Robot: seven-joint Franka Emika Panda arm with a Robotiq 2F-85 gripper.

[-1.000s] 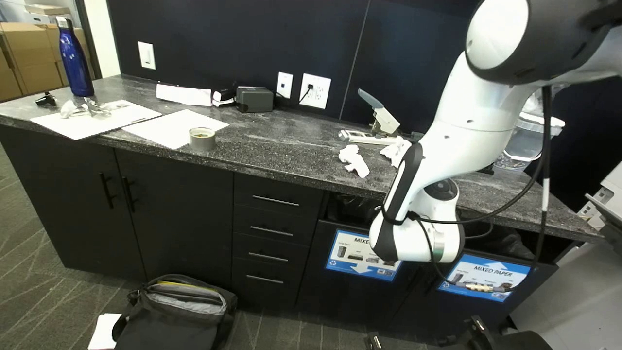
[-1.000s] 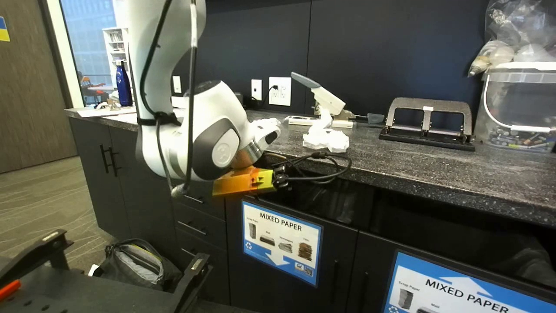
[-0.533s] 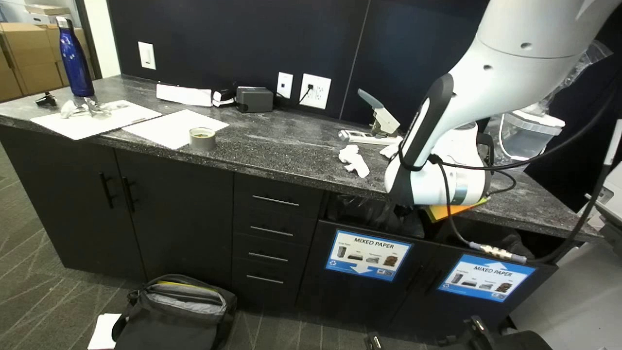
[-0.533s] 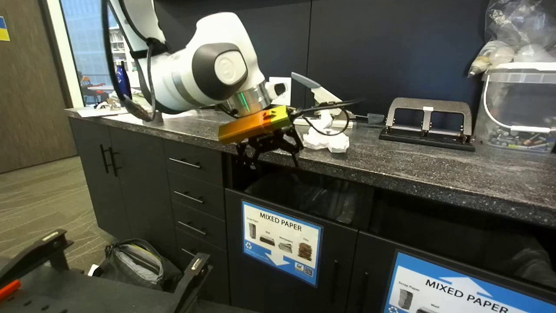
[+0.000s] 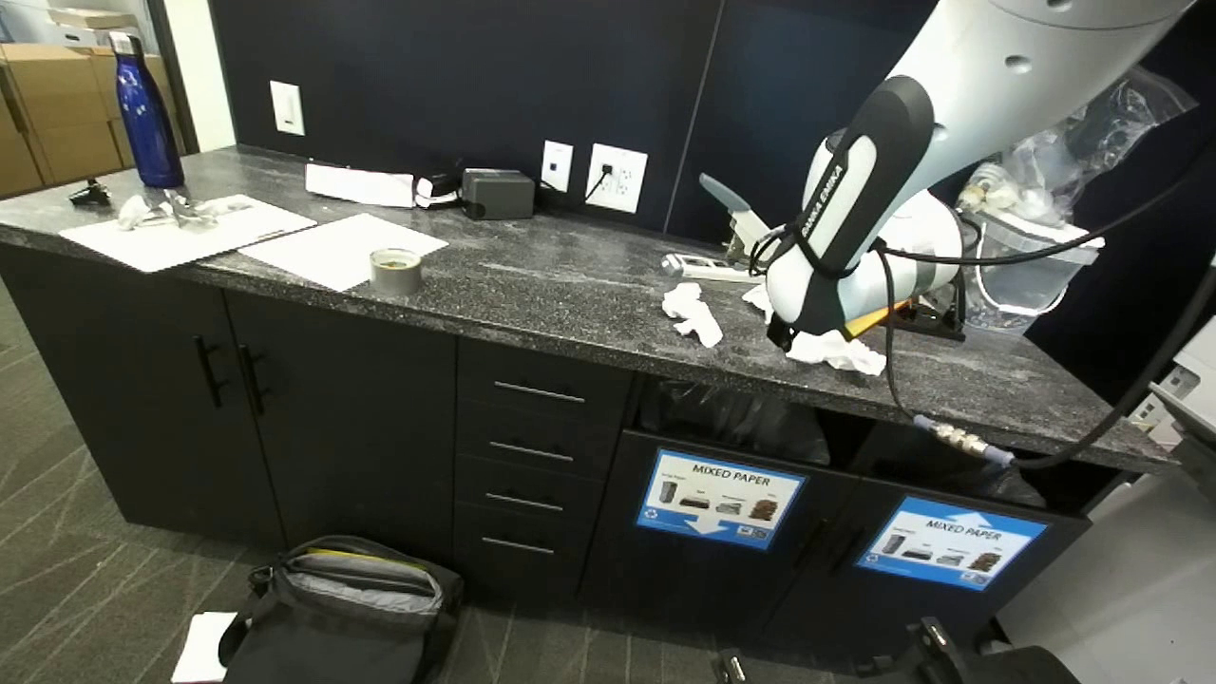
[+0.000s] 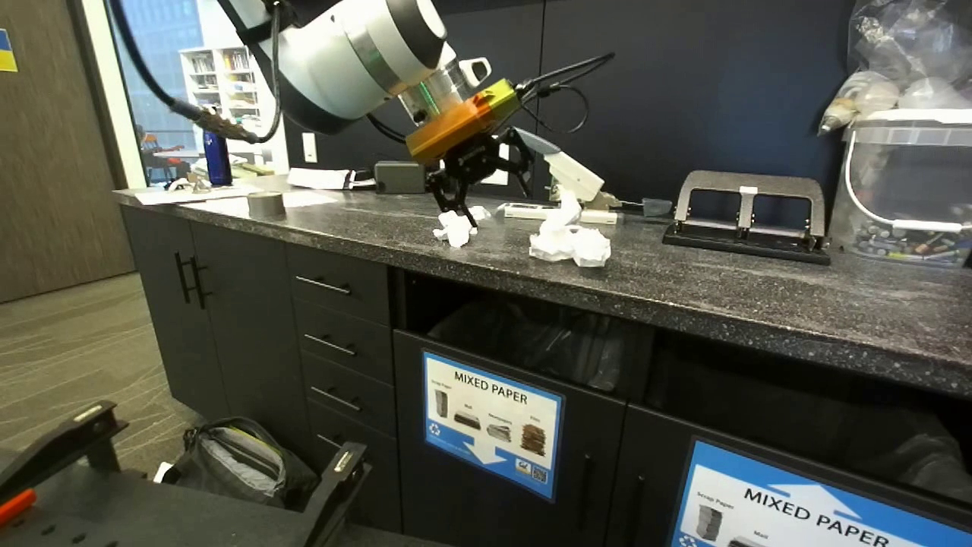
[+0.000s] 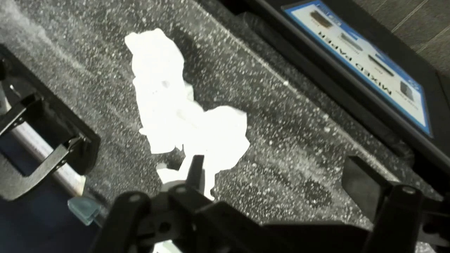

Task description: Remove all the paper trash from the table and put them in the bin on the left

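Gripper (image 7: pixel 274 175) spread wide above speckled countertop (image 6: pixel 706 285), crumpled paper scraps (image 6: pixel 571 245) lying on it (contact not determinable), labelled bin (image 6: pixel 493 425) set beneath

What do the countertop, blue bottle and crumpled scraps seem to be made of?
Countertop: probably stone or stone-look laminate, slightly shiny, with pale speckles and streaks.
Blue bottle: perhaps painted metal, glossy, with silvery cap.
Crumpled scraps: apparently thin paper, matte white, creased.
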